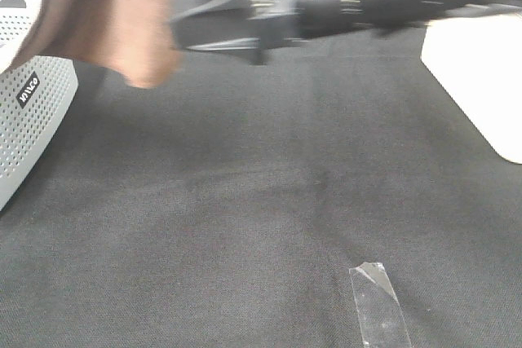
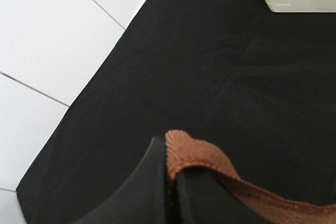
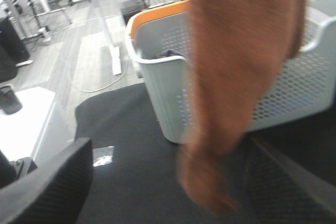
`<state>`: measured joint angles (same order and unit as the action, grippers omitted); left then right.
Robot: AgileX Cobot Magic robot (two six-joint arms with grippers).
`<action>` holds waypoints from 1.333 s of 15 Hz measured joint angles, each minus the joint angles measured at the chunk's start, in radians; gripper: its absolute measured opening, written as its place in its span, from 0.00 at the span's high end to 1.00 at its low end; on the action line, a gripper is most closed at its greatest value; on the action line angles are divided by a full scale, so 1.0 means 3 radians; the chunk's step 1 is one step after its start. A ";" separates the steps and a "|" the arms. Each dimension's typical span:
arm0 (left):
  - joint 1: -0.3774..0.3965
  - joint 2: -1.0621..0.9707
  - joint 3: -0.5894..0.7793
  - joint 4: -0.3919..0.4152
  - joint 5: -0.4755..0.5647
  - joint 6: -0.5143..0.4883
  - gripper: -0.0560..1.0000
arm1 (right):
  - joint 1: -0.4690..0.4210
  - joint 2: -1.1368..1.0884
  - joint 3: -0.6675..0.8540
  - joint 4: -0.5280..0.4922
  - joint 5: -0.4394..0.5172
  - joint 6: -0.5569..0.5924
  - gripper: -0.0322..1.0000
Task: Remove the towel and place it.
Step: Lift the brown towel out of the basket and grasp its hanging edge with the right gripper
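Towel (image 1: 114, 14) is in the upper left of the high frame, brown and blurred, hanging clear of the worktop (image 1: 245, 201). The worktop is all black cloth, with a strip of clear tape (image 1: 379, 307) stuck at the lower right. Past its edge I see white floor tiles (image 2: 47, 40). A white perforated basket (image 1: 33, 112) sits at the left edge, just under the towel. My left gripper (image 2: 172, 163) is clamped on the towel's stitched edge. My right gripper (image 3: 168, 182) is spread wide, the towel dangling between its fingers; whether they touch it, I cannot tell. Towel and basket are cut off by the frame, and the black arm (image 1: 359, 2) along the top is smeared.
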<state>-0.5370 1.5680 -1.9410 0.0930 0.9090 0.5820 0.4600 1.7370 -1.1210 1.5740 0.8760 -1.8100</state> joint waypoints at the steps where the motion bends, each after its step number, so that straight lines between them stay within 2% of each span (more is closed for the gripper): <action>1: -0.0053 0.0023 0.0000 0.0000 -0.0043 0.0000 0.95 | 0.0103 0.0080 -0.0093 -0.0003 -0.0097 0.0000 0.27; 3: -0.0060 0.0023 0.0000 -0.0007 -0.0060 0.0000 0.95 | 0.0110 0.0097 -0.0100 0.0000 -0.0293 0.0000 0.27; 6: -0.0060 0.0023 0.0000 -0.0043 -0.0077 -0.0013 0.95 | 0.0110 0.0100 -0.0100 0.0020 -0.0377 0.0000 0.27; 9: -0.0060 0.0023 0.0000 -0.0273 -0.0137 -0.0050 0.95 | 0.0110 0.0117 -0.0100 0.0073 -0.0370 0.0000 0.28; 10: -0.0060 0.0023 0.0000 -0.0287 -0.0137 -0.0060 0.95 | 0.0110 0.0117 -0.0100 0.0073 -0.0370 0.0000 0.31; 12: -0.0060 0.0023 0.0000 -0.0337 -0.0137 -0.0087 0.95 | 0.0110 0.0117 -0.0100 0.0073 -0.0420 0.0000 0.47; 14: -0.0060 0.0023 0.0000 -0.0347 -0.0137 -0.0090 0.95 | 0.0110 0.0117 -0.0100 0.0073 -0.0497 0.0000 0.70; 15: -0.0060 0.0023 0.0000 -0.0330 -0.0133 -0.0090 0.95 | 0.0110 0.0117 -0.0100 0.0073 -0.0540 0.0000 0.89; 16: -0.0060 0.0023 0.0000 -0.0310 -0.0107 -0.0090 0.95 | 0.0110 0.0117 -0.0100 0.0073 -0.0547 0.0000 0.97; 20: -0.0060 0.0030 0.0000 -0.0200 -0.0030 -0.0090 0.95 | 0.0110 0.0117 -0.0100 -0.0010 -0.0517 0.0000 0.97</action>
<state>-0.5550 1.5770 -1.9410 0.0330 0.9000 0.5550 0.4930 1.7720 -1.1510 1.5710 0.7210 -1.8100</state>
